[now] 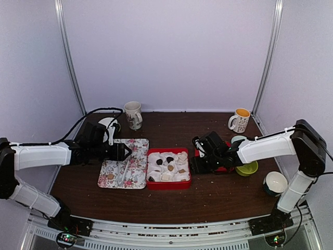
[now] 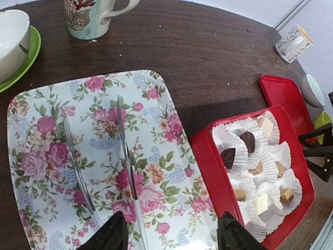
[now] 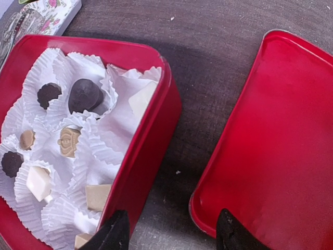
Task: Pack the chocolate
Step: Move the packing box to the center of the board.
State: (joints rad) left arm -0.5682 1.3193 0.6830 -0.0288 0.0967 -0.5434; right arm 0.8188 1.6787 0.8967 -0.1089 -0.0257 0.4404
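Note:
The chocolate [image 3: 85, 95] lies as dark, tan and cream pieces in white paper cups inside an open red box [image 1: 168, 184]. One tan piece [image 1: 110, 176] sits on the floral tray [image 1: 136, 146]. My left gripper [image 2: 171, 237] hangs open over the tray's right part, beside the metal tongs [image 2: 125, 140], with nothing between its fingers. My right gripper [image 3: 171, 234] is open too. It straddles the bare strip of table between the box wall [image 3: 151, 151] and the red lid [image 3: 276, 140].
Two mugs [image 1: 133, 114] [image 1: 240, 120] stand at the back. A white bowl on a green saucer [image 2: 28, 52] sits by the tray's far left corner. A green bowl [image 1: 246, 169] and a white bowl [image 1: 275, 183] lie at the right.

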